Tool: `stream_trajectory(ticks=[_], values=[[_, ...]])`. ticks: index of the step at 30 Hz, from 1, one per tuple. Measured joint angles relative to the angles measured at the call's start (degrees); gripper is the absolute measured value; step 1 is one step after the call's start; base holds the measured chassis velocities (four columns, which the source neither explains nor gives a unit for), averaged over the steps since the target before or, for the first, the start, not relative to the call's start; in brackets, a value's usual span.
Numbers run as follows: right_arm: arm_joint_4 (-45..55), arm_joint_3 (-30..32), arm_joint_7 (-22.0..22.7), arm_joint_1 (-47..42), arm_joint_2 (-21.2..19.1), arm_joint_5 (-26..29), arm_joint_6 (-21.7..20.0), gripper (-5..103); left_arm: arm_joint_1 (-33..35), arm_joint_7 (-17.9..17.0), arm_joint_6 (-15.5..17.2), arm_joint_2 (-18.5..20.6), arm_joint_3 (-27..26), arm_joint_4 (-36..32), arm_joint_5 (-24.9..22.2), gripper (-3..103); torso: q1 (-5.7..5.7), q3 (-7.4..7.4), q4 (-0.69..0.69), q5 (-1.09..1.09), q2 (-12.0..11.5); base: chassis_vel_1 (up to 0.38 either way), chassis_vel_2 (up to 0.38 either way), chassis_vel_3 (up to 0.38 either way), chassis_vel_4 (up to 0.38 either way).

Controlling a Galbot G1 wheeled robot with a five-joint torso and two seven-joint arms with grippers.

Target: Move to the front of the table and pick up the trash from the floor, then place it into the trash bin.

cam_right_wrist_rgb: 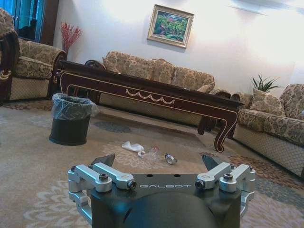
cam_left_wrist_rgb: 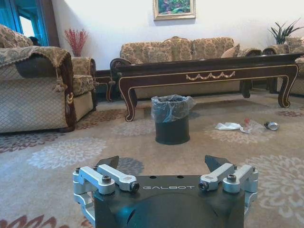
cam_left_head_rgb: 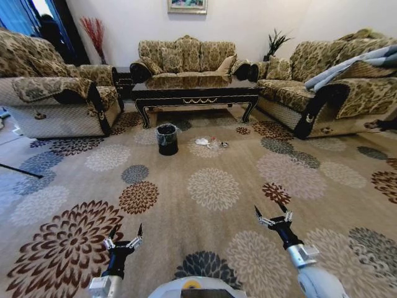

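Note:
The dark glossy table (cam_left_head_rgb: 195,94) with gold scroll trim stands ahead between the sofas, also seen as table (cam_left_wrist_rgb: 209,71) and table (cam_right_wrist_rgb: 142,90). On the patterned carpet floor (cam_left_head_rgb: 211,186) in front of it lies the trash (cam_left_head_rgb: 211,143): a white crumpled paper (cam_left_wrist_rgb: 227,126), a clear plastic piece (cam_left_wrist_rgb: 251,125) and a small silver metal piece (cam_right_wrist_rgb: 169,159). The black trash bin (cam_left_head_rgb: 166,138) with its greyish bag stands left of the trash, also trash bin (cam_left_wrist_rgb: 172,118) and trash bin (cam_right_wrist_rgb: 71,118). My left gripper (cam_left_head_rgb: 124,237) and right gripper (cam_left_head_rgb: 273,214) hang open and empty over the carpet, well short of the trash.
Patterned sofas ring the table: left sofa (cam_left_head_rgb: 49,93), back sofa (cam_left_head_rgb: 186,59), right sofa (cam_left_head_rgb: 335,87). A small dark cabinet (cam_left_head_rgb: 123,79) sits in the back left corner. A dark thin rod (cam_left_head_rgb: 18,171) lies on the floor at left. Wide open carpet stretches ahead.

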Motion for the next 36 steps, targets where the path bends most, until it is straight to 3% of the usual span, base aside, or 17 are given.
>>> stream_trajectory(ticks=[36], values=[[-0.54, 0.41, -2.46, -0.74, -0.05, 2.67, 0.86, 100, -0.28, 0.14, 0.24, -0.21, 0.00, 0.19, -1.61, 100, 0.00, 0.06, 0.00, 0.00, 0.00, -0.109, 0.108, 0.107, -0.108]])
